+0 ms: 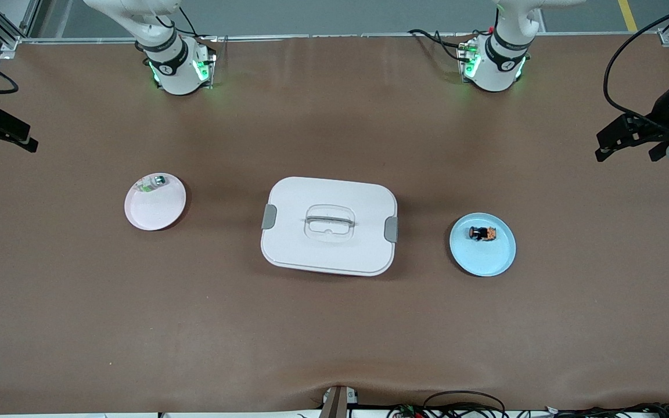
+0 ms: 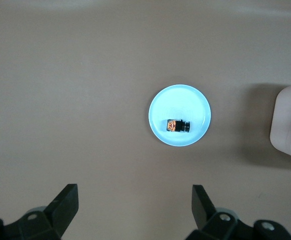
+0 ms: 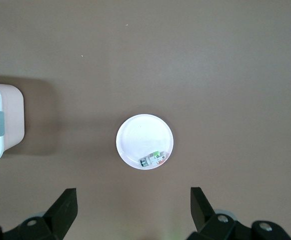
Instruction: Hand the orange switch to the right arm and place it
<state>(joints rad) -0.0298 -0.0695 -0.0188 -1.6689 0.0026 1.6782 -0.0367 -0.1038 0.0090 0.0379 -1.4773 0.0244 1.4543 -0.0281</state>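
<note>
While both grippers hang high with fingers spread and nothing held, the left gripper (image 2: 134, 207) over the blue plate (image 1: 500, 258) and the right gripper (image 3: 133, 210) over the pink plate (image 1: 163, 212), the orange switch (image 1: 482, 233) lies on its side on the blue plate. Being tiny, stubby and part cylindrical, it will likely roll or skid on the smooth dish, and 1 off-centre pinch could leave the right arm nothing to grip at handover. A hard white lidded box (image 1: 328, 226) sits between the 2 plates.
</note>
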